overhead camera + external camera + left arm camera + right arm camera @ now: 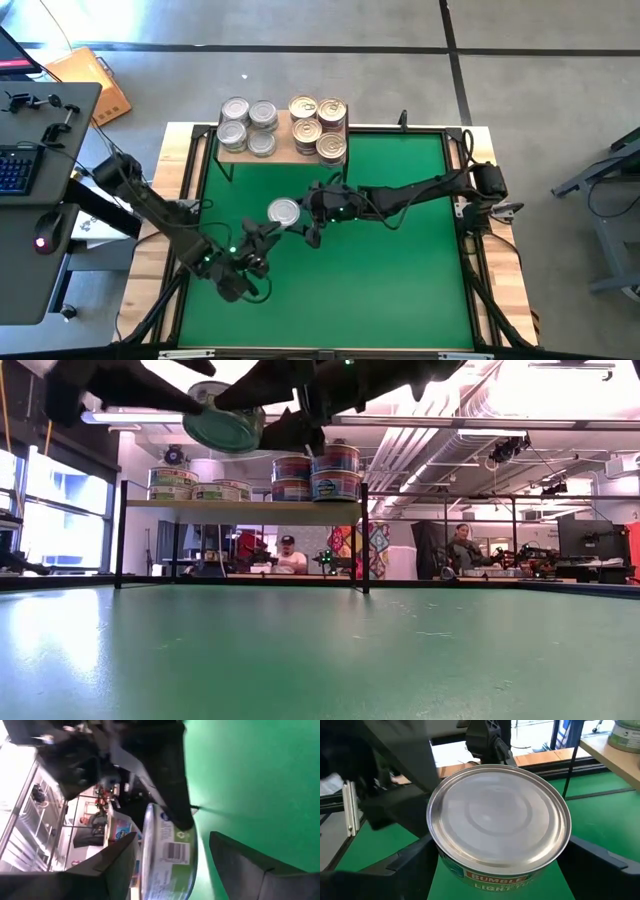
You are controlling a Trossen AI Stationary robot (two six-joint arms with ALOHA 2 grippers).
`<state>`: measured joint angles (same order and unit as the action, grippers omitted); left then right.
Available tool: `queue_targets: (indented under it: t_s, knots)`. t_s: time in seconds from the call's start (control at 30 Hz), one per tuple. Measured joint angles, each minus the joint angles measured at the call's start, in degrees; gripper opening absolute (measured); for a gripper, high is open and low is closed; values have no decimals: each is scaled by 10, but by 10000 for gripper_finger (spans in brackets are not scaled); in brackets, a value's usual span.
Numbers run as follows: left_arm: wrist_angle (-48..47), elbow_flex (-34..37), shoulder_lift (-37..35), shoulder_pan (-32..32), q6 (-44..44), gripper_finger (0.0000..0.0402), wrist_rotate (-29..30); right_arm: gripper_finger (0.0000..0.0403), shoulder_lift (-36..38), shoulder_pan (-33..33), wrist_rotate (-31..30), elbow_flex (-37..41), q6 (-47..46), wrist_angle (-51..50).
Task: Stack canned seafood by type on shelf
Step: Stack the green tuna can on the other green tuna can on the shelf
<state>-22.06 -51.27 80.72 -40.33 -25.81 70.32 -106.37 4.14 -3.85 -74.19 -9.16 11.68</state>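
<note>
- The green mat [400,250] covers the table, with the shelf [282,152] at its far edge carrying silver-lidded tins [248,125] on one side and gold-lidded tins [319,125] on the other.
- In front of the shelf, a silver-lidded can [284,211] hangs in the air above the mat.
- The right gripper [305,215] has its jaws spread wide around this can, gripping its sides.
- The left gripper [262,236], just beside the can, stands with jaws parted, not clamping it.
</note>
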Motion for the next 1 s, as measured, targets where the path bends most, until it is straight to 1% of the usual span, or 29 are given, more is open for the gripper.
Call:
queue_targets:
  t_s: [0.1, 0.23, 0.5, 0.67, 0.77, 0.83, 0.9, 0.97, 1.0]
  knots:
    - [-1, 0, 9, 15, -9, 229, -14, 346, 0, 0, 7, 0, -2, -2]
    - [-1, 0, 20, 23, -9, 202, -10, 346, 0, 0, 6, 0, -4, -2]
    - [3, 0, 23, 18, 5, 118, -9, 346, 0, 0, 6, 0, 0, -8]
    - [1, 0, 24, 4, 40, 117, -5, 355, 2, 1, 14, -2, -4, -29]
    - [-22, 0, 24, -7, 66, 117, 24, 367, 13, 1, 14, -5, -1, -57]
    - [-68, 2, 21, -11, 80, 117, 67, 373, 22, 8, -7, 0, 1, -110]
    - [-94, -1, 22, -9, 99, 117, 86, 375, 19, 21, -49, 0, 2, -123]
    - [-145, 0, 21, 4, 122, 117, 106, 376, 19, 40, -95, 1, 4, -156]
    - [-162, 1, 18, 12, 133, 117, 107, 376, 20, 49, -115, 0, 1, -166]
